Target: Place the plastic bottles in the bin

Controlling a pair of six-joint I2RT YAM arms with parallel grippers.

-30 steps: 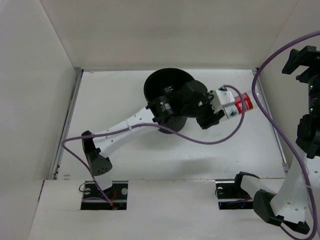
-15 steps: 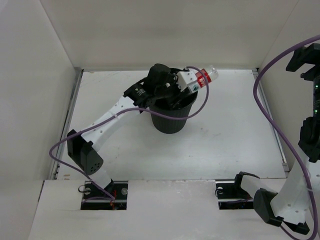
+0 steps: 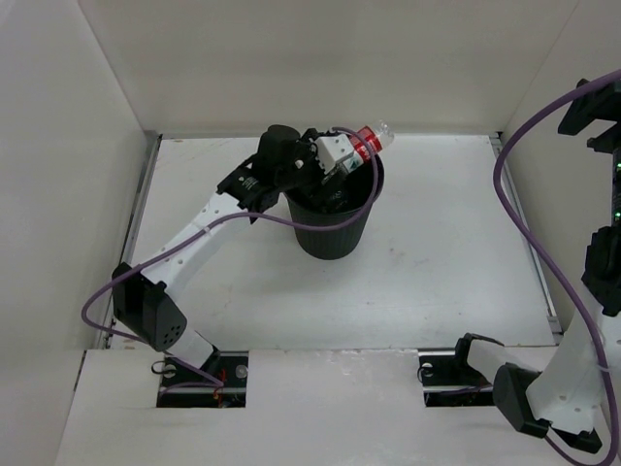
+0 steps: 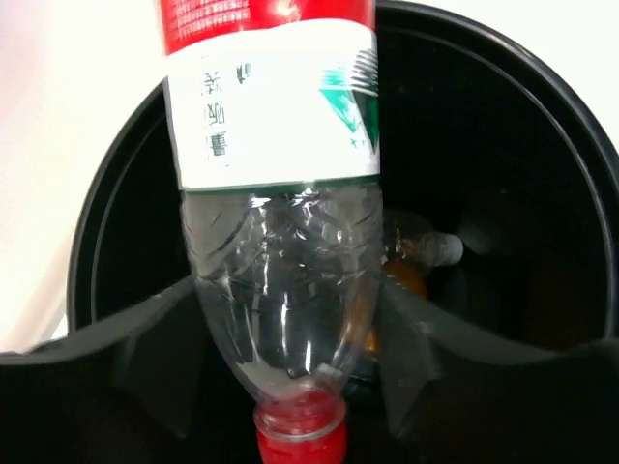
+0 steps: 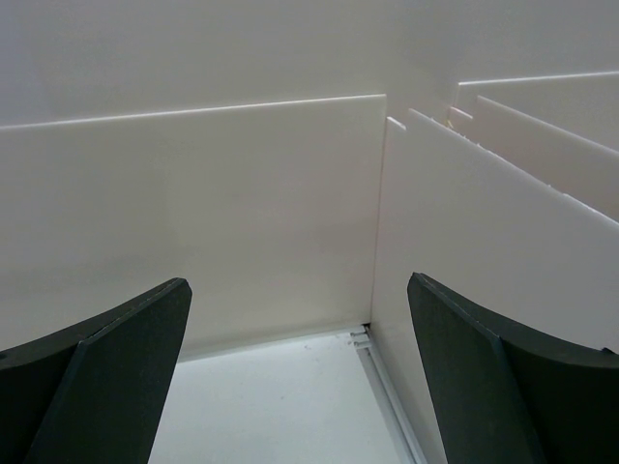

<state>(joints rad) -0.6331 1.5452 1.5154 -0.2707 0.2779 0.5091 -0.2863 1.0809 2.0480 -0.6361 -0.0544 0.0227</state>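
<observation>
The red-capped, red-labelled clear bottle (image 3: 367, 142) hangs tilted over the far rim of the round black bin (image 3: 335, 238), base up and away from the wrist. In the left wrist view this bottle (image 4: 276, 145) lies cap-first between the fingers of my left gripper (image 4: 287, 290). The jaws are spread wider than its neck, and the black fingers (image 4: 155, 348) flank its body. Down in the bin (image 4: 542, 145) lies the orange bottle (image 4: 411, 277) with its white cap. My right gripper (image 5: 298, 282) is open and empty, raised by the right wall.
White walls close the table (image 3: 456, 252) at the back and on both sides. A purple cable (image 3: 310, 221) loops from the left arm across the front of the bin. The right arm stands along the right edge.
The left arm swung left from the right of the bin to above it, carrying the red-capped bottle. Its jaws have spread apart. The right arm has stayed put.
</observation>
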